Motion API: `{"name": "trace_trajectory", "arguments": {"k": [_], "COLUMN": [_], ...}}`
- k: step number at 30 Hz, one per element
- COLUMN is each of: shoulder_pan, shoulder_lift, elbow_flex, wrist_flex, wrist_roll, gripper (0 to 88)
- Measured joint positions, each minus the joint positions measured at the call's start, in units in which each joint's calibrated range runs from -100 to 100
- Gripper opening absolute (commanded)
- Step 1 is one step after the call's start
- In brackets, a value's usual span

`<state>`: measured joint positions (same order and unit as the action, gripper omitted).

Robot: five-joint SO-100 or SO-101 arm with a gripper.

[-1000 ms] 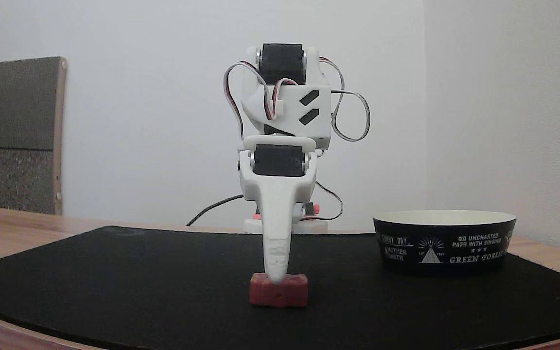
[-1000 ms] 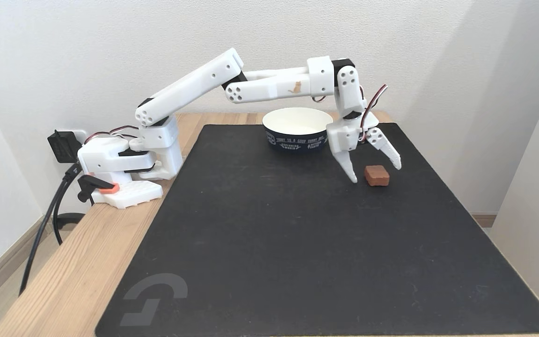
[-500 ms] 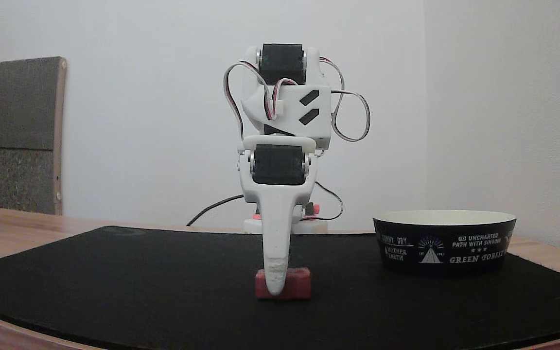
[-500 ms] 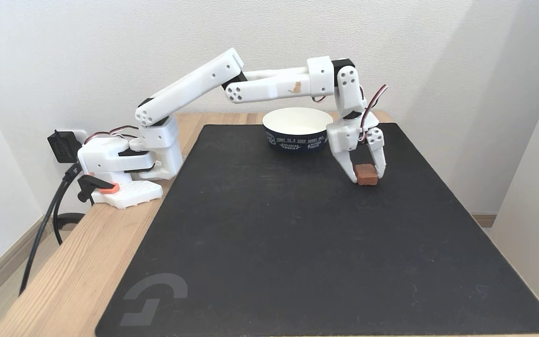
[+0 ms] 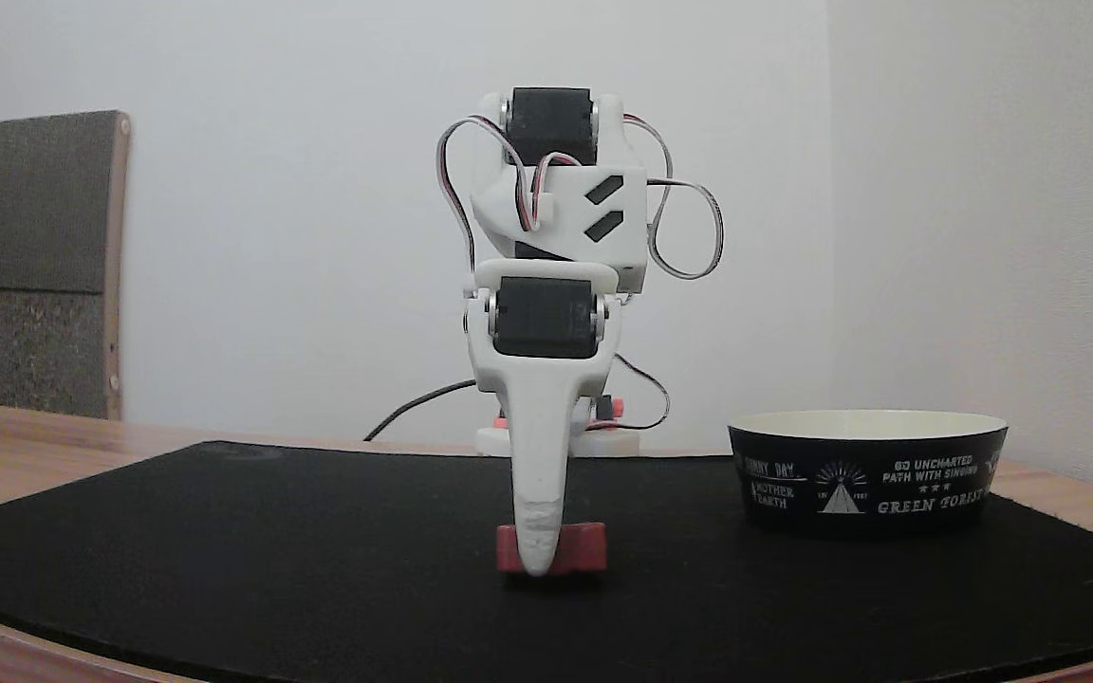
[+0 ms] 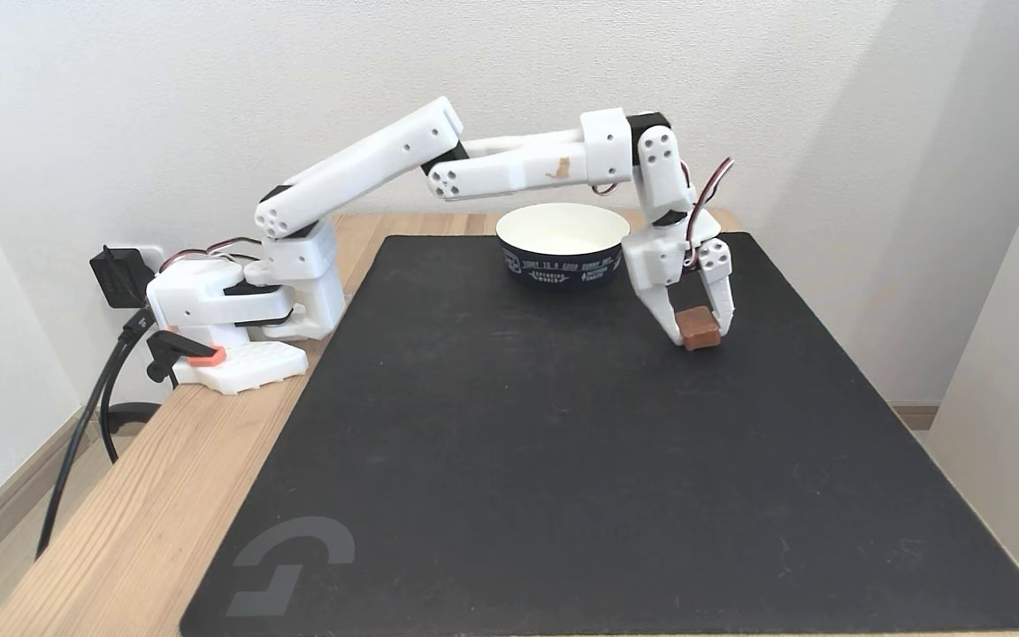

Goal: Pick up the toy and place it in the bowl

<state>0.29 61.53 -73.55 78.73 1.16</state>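
**Mia:** Where is the toy (image 6: 700,328)?

**Ben:** It is a small red block. In a fixed view from above, it sits between the two white fingers of the gripper (image 6: 701,337). The fingers press on it from both sides, so the jaws are clamped on the toy.

**Mia:** Is it up in the air?

**Ben:** Just a tiny bit, I think. In a fixed view from the low side, the toy (image 5: 582,547) seems to hang just over the black mat (image 5: 224,550), with a dark shadow under it. But it is so close to the mat that I cannot tell for sure.

**Mia:** What hides the middle of the block there?

**Ben:** One white finger (image 5: 540,531) stands right in front of it. Red peeks out on both sides of the finger.

**Mia:** And the bowl (image 6: 563,232)?

**Ben:** It is round, black outside and cream inside. From above, it sits at the far edge of the mat (image 6: 518,460), just left of the gripper and a bit behind it. From the low side, the bowl (image 5: 867,471) is to the right of the toy, well apart from it.

**Mia:** What holds the mat?

**Ben:** A wooden table (image 6: 147,495). The white arm (image 6: 359,172) stands on its left side and reaches over the mat.
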Motion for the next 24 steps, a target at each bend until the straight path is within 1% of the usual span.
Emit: {"name": "trace_trajectory", "arguments": {"k": [1,2,4,5,6,9,13,15,16,19,24], "shoulder_pan": [0.0,0.0,-0.83,-1.75,-4.49,-7.16,-12.98,-14.73,-16.98,-19.56,-22.89], "shoulder_lift": [-0.5,-0.67,-1.08,-2.16,-5.5,-11.16,-21.07,-24.81,-27.56,-29.39,-29.73], "elbow_flex": [-0.94,-4.06,-6.33,-8.31,-10.96,-12.38,-12.38,-9.83,-7.18,-3.5,4.35], "wrist_flex": [1.52,5.57,7.51,10.3,13.68,17.05,17.98,17.98,17.98,17.98,18.07], "wrist_roll": [-0.51,-1.49,-2.16,-2.16,-2.01,-2.21,-2.21,-2.32,-2.47,-2.42,-5.92], "gripper": [5.1,5.1,5.1,5.1,5.1,5.5,5.8,5.4,5.3,5.5,5.6]}}
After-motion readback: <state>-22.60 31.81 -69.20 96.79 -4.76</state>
